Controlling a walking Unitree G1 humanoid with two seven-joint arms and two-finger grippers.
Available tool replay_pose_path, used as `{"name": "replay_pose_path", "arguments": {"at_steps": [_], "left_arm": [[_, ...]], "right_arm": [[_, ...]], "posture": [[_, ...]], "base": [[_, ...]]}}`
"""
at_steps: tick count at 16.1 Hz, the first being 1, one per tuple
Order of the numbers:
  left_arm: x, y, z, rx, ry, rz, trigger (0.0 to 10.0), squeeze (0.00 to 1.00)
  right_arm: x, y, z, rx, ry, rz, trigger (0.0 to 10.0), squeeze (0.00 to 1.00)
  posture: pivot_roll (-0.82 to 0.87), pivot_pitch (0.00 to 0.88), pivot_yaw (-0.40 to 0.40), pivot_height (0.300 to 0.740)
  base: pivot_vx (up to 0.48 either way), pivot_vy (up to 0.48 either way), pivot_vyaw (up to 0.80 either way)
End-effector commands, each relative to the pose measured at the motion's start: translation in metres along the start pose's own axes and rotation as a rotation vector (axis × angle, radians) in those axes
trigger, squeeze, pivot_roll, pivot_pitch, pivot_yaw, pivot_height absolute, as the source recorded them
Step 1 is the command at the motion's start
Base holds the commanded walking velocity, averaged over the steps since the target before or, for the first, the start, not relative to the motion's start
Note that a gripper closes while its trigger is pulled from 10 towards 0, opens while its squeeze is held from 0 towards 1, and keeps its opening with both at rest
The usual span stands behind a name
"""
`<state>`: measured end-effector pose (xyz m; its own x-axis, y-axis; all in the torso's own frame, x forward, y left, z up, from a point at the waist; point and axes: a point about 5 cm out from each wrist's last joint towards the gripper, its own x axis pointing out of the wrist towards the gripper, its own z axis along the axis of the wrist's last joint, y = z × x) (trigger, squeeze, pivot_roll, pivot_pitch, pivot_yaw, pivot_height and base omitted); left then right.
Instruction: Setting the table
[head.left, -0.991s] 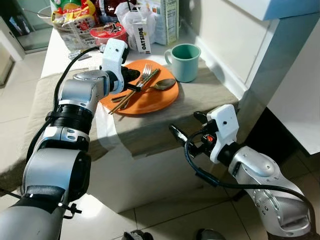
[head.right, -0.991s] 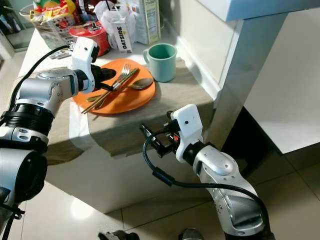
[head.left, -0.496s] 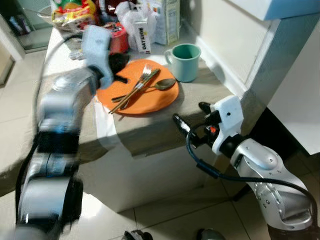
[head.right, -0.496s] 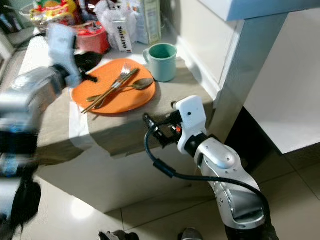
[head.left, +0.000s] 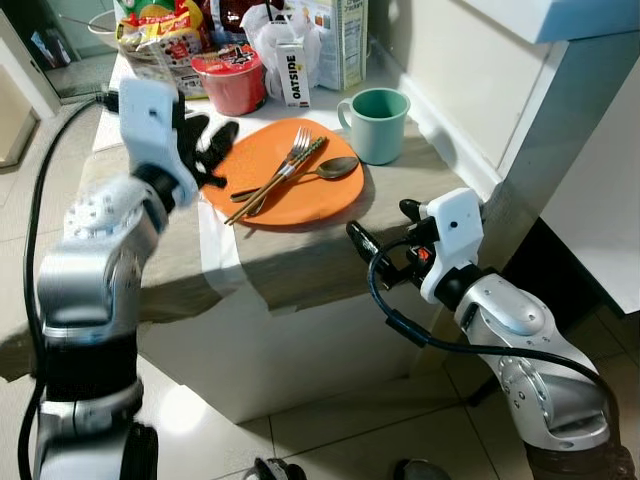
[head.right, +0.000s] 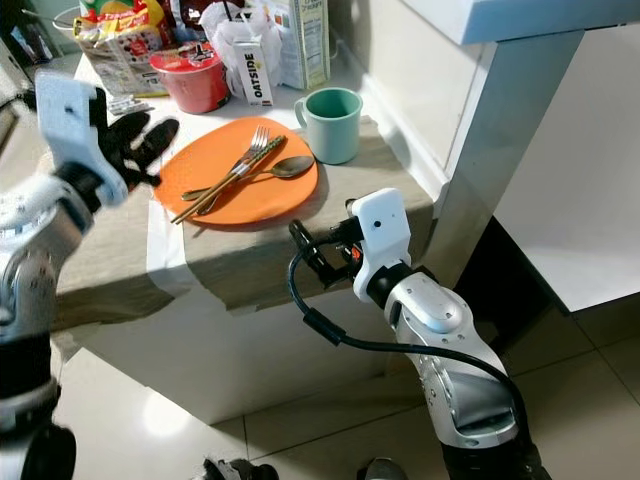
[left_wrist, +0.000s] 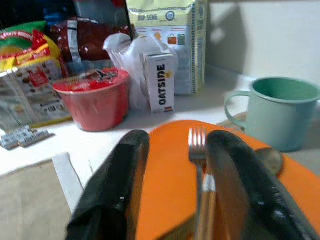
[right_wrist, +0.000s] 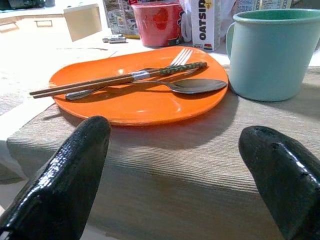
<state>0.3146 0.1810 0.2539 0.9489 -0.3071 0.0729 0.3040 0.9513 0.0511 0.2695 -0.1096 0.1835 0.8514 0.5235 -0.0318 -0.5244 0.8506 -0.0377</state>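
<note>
White tiles cover the floor (head.left: 330, 420) below, and a low table (head.left: 300, 250) with a beige cloth stands against the pale wall (head.left: 450, 70) on the right. An orange plate (head.left: 300, 200) lies on the cloth, a little way in from the near edge. On the plate lie a fork (head.left: 297, 150), a spoon (head.left: 325, 169) and a pair of chopsticks (head.left: 275, 182), all close together and slanting across it. A green mug (head.left: 380, 124) stands just to the right of the plate, near the wall, with its handle turned to the left.

At the far end of the table things are packed tight: a red bowl (head.left: 230, 78), a small Oatside carton (head.left: 293, 75), a white plastic bag (head.left: 268, 25), a taller box (head.left: 340, 40) and snack packets (head.left: 155, 40). A strip of white cloth (head.left: 215, 250) hangs over the near edge, left of the plate.

The left end effector (head.left: 210, 150) is up above the table at the plate's left rim. Its two black fingers (left_wrist: 112, 195) are spread apart and hold nothing. In the left wrist view the fork shows between them.

The right end effector (head.left: 385, 235) is at the near right corner of the table, just above the cloth at the near edge. Its fingers (right_wrist: 75, 165) are wide open and empty, and point back at the plate and mug. Open cloth lies between the near edge and the plate. A white cabinet (head.left: 590, 150) stands close on the right.
</note>
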Motion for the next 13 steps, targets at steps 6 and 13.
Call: {"name": "replay_pose_path", "arguments": {"at_steps": [6,13], "left_arm": [[-0.035,0.012,-0.024,-0.073,-0.035,0.166,10.0,1.00],[-0.073,-0.020,-0.033,-0.055,-0.067,0.232,10.0,1.00]], "right_arm": [[0.005,-0.007,0.005,-0.046,-0.041,-0.033,10.0,0.00],[0.044,-0.010,0.008,-0.071,-0.107,-0.017,10.0,0.00]], "posture": [[-0.07,0.043,0.080,0.740],[0.04,0.013,0.030,0.740]], "base": [[0.000,0.000,0.00],[0.000,0.000,0.00]]}}
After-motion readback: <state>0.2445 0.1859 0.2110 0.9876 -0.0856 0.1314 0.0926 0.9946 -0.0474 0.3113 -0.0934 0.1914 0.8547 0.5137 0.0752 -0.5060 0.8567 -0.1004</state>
